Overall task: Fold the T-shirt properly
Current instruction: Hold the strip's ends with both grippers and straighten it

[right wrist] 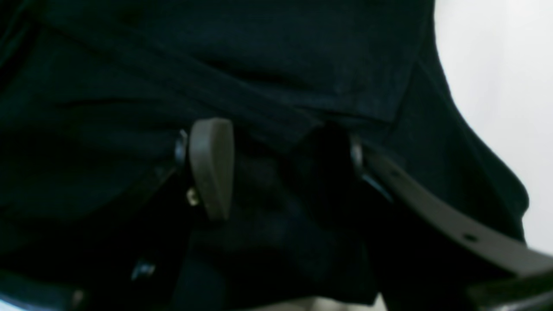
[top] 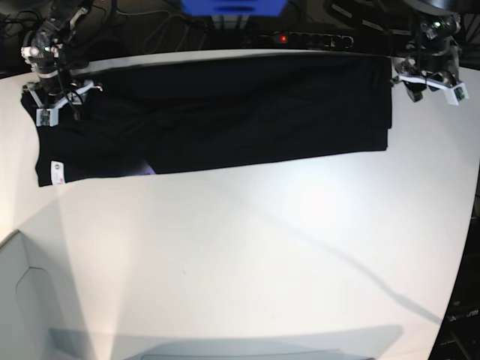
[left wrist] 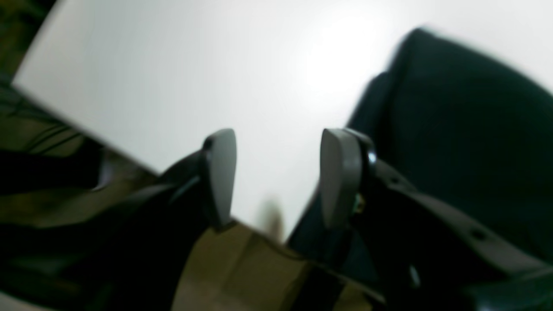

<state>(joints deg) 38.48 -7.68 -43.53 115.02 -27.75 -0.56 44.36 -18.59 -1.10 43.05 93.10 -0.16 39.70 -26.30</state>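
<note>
On the white table (top: pixel 247 255), T-shirt (top: pixel 225 112); left gripper (left wrist: pixel 278 177) agape, right gripper (right wrist: pixel 276 168) seemingly too.

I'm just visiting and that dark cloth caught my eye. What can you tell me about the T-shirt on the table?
The T-shirt is black, soft-looking cloth, lying flat as a long folded band along the far edge of the white table. A small white label shows at its near corner on the base view's left, with a hint of purple print peeking from under the fold. The right tool sits open over that end, nothing held between its fingers; the left tool is open beside the other end, not touching.
</note>
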